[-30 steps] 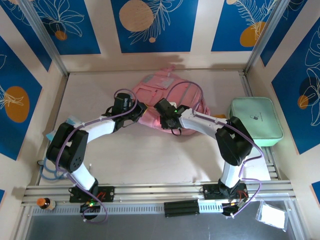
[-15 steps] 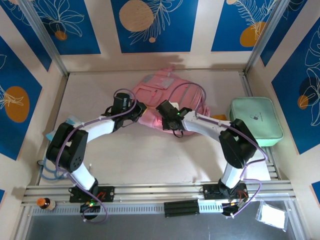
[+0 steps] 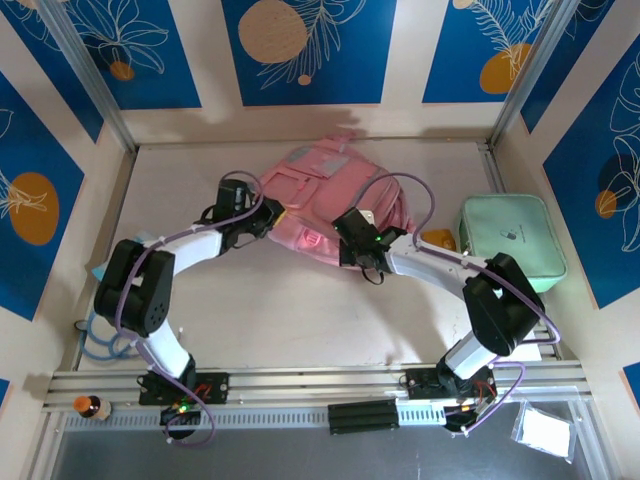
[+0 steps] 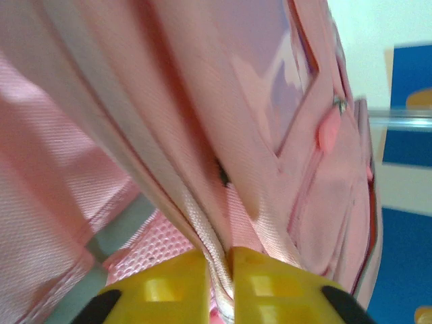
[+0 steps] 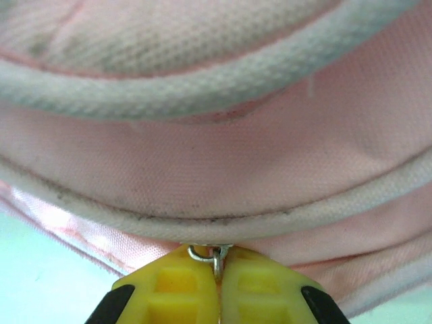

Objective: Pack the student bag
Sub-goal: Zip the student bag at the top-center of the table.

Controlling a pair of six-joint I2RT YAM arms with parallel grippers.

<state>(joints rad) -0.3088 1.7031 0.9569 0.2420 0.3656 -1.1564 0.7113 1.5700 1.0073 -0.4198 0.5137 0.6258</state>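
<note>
The student bag (image 3: 330, 185) lies near the mint-green case (image 3: 510, 243), on its left, its near edge now stretched wider. My left claw (image 4: 219, 283), clamped tight on a seam (image 4: 202, 229) of the bag, has pulled away from the case; my right claw (image 5: 217, 273), pinching the zip pull (image 5: 214, 255), has slid toward the case, so I judge the zip is opening

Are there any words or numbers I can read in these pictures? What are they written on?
No text here can be read.
A small dark mark on the lid of the green case: too small to read.
On the bag: no words, labels or numbers to be seen, from above or up close.
</note>
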